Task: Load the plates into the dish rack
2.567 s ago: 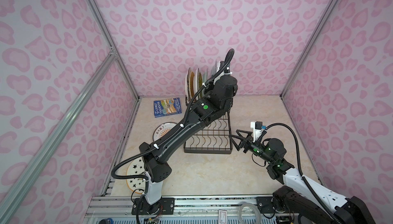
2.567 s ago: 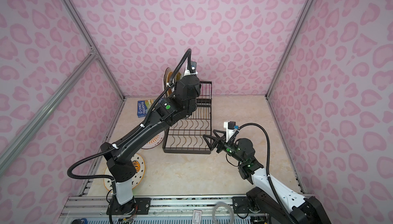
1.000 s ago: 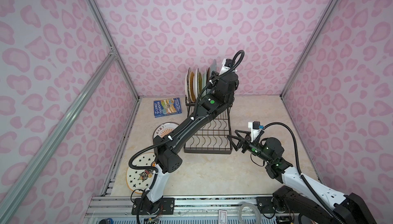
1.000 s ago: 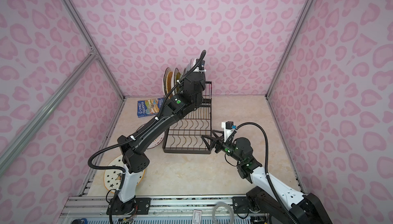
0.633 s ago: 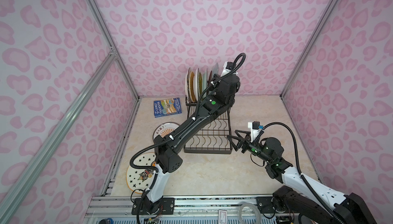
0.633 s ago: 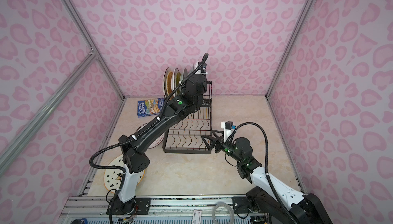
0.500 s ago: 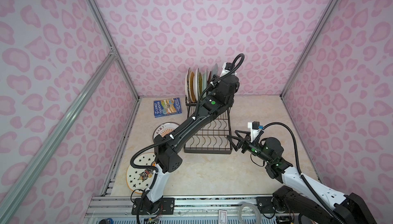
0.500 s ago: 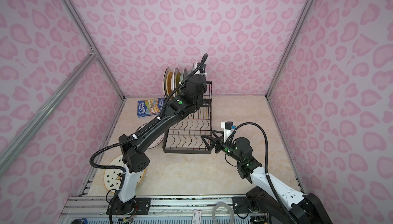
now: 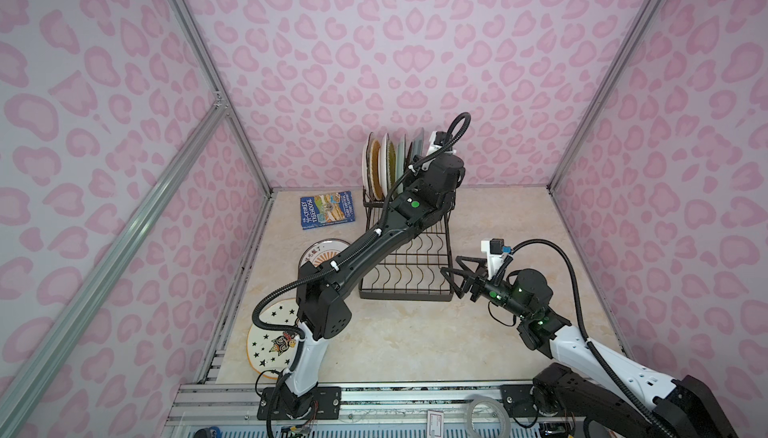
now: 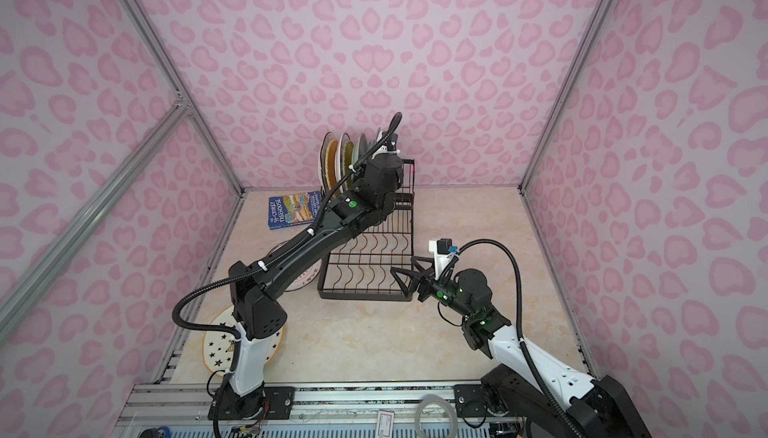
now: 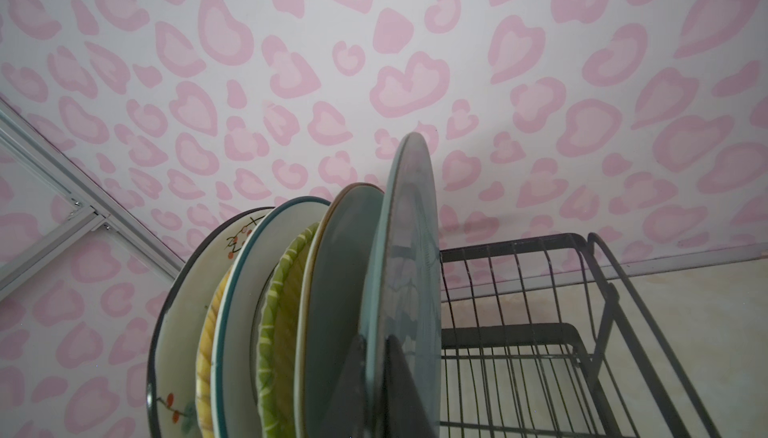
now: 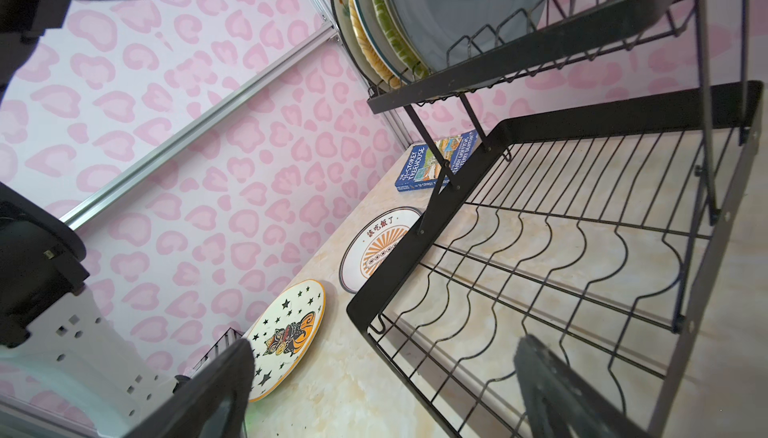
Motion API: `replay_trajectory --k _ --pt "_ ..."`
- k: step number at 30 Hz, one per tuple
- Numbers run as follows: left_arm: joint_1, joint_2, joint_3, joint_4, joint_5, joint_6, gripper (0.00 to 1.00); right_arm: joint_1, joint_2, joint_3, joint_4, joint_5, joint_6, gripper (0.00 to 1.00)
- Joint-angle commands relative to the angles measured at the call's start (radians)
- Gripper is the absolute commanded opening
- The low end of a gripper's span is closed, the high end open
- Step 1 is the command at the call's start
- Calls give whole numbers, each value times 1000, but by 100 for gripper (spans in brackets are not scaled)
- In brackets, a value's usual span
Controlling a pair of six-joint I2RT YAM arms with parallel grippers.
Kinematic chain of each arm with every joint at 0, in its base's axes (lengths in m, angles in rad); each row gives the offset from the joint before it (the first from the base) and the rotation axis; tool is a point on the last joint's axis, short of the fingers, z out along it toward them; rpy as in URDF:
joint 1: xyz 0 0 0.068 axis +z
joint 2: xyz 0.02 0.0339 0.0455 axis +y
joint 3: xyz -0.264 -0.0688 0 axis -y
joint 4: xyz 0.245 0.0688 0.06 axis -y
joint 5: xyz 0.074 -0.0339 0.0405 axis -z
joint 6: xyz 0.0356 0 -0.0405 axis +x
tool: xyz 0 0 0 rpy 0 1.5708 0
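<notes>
The black wire dish rack [image 9: 405, 295] stands at the back middle of the table. Several plates [image 9: 384, 161] stand on edge in its raised basket. My left gripper [image 11: 376, 377] is shut on the rim of the teal plate [image 11: 409, 249], the one on the right end of that row, next to a grey-blue plate [image 11: 345, 274]. Two more plates lie flat on the table: a star-printed plate [image 9: 270, 342] near the left arm's base, and a sunburst plate [image 9: 322, 249] partly under the left arm. My right gripper [image 9: 457, 276] is open and empty by the rack's front right corner.
A blue book [image 9: 327, 209] lies left of the rack by the back wall. The rack's lower tray [image 12: 540, 249] holds nothing. Pink patterned walls close in the table on three sides. A tape roll [image 9: 484, 413] sits on the front rail.
The left arm has moved down, bringing the teal plate upright beside the other plates in the basket. In the last second it still moves slowly. The right arm is still.
</notes>
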Motion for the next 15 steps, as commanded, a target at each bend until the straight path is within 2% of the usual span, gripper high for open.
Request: replay_trajectory --k 1,15 --pt "-2 -50 -29 -15 -3 -53 3 13 1 5 44 -18 -26 97" --pt "-2 -112 -79 -117 28 -193 5 29 20 15 29 -12 -39 97"
